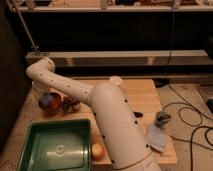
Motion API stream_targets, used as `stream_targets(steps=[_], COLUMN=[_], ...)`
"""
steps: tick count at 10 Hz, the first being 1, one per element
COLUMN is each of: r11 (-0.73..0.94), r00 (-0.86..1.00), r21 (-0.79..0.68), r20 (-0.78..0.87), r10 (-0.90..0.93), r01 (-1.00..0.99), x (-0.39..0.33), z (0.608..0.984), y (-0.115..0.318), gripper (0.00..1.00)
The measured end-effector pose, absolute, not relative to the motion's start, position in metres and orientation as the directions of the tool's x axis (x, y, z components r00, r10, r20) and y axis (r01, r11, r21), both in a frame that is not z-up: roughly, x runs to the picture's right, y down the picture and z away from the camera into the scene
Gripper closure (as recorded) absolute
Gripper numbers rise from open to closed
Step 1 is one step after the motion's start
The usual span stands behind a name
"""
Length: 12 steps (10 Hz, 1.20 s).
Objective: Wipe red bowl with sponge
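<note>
The small glossy red-orange bowl [56, 105] sits at the far left of the pale wooden tabletop [142, 95], just beyond the back rim of the green plastic tray [60, 124] and just beside a dark knobbly cluster [70, 104] on its right. The white arm bends at its elbow above the tabletop's left edge and slants down to the right, so the claw [44, 94] hangs directly over the bowl's opening. The relation that matters is vertical, with the bowl right beneath the claw rather than off to a side.

A small blue-grey soft sponge block [47, 100] shows in the mouth of the bowl, at the claw's tip. Whether the claw is clenched on the sponge or released from it cannot be told, as the arm's end and the sponge run together there. By my judgement the wiping is in hand, and the coming move calls for small sweeps inside the rim, gentle enough not to push the bowl into the cluster
</note>
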<state>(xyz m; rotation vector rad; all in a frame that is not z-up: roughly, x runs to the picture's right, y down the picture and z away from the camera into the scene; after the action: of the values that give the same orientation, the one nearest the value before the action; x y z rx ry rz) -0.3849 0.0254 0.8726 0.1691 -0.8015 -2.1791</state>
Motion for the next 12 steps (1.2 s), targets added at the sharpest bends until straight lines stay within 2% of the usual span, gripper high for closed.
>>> stream_targets(steps=[8, 12], r11=[-0.512, -0.509], r00=[-0.705, -0.693], r21=[0.605, 0.574], r20=[0.119, 0.150], r10=[-0.699, -0.705], r01=[0.610, 0.642], x=[-0.368, -0.348], z=[0.860, 0.875], y=[0.042, 0.040], gripper=[1.00, 1.00])
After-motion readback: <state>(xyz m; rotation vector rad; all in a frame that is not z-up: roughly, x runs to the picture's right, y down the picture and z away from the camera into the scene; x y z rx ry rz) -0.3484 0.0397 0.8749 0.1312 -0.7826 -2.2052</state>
